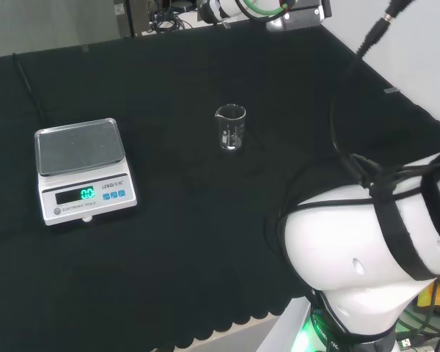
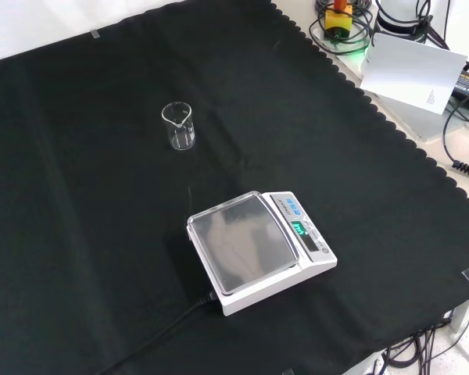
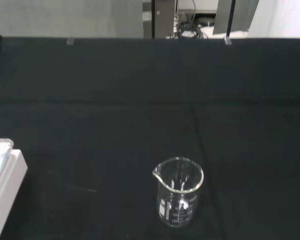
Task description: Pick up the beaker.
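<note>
Beaker (image 1: 230, 127) (image 2: 178, 126) (image 3: 178, 192) stands upright on the black cloth (image 1: 169, 242), well apart from the digital scale (image 1: 82, 170) (image 2: 258, 248). Hand's state: cannot tell.

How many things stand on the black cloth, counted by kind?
Clear glass beaker: 1
White scale with a grey pan: 1
Total: 2
</note>
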Robot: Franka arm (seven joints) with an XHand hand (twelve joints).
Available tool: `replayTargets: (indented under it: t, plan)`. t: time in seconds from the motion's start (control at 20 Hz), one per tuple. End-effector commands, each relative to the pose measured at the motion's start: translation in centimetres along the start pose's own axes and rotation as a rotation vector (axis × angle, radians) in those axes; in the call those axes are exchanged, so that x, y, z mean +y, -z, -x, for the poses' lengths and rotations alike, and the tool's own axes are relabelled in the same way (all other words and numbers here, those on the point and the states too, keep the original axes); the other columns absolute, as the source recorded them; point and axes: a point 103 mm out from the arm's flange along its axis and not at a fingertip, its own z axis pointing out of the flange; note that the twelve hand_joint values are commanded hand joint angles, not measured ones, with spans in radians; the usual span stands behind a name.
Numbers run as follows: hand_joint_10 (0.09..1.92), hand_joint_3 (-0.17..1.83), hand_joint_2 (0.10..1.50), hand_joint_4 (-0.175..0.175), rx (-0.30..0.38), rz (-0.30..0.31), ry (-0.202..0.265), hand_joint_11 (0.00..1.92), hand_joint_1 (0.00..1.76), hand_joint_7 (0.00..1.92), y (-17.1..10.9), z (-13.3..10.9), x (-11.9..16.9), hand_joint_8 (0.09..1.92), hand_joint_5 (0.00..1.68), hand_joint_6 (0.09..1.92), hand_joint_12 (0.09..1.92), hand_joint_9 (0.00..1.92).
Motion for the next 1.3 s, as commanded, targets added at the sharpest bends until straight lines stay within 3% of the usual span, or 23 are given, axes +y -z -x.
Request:
replayTargets:
  t: [0.05,0.65,1.3]
  plan:
    - [0.78,0.27,0.67,0.046,0.021,-0.061,-0.01,0.0,0.51,0.0,-6.1,2.1,6.2,0.25,0.0,0.09,1.47,0.09]
    - [0.78,0.24,0.68,0.05,0.08,-0.198,-0.027,0.0,0.52,0.0,-15.4,3.0,9.7,0.14,0.0,0.09,1.44,0.06]
    - [0.78,0.22,0.68,0.052,0.092,-0.301,0.004,0.0,0.51,0.0,-22.6,1.0,10.3,0.09,0.0,0.09,1.43,0.05]
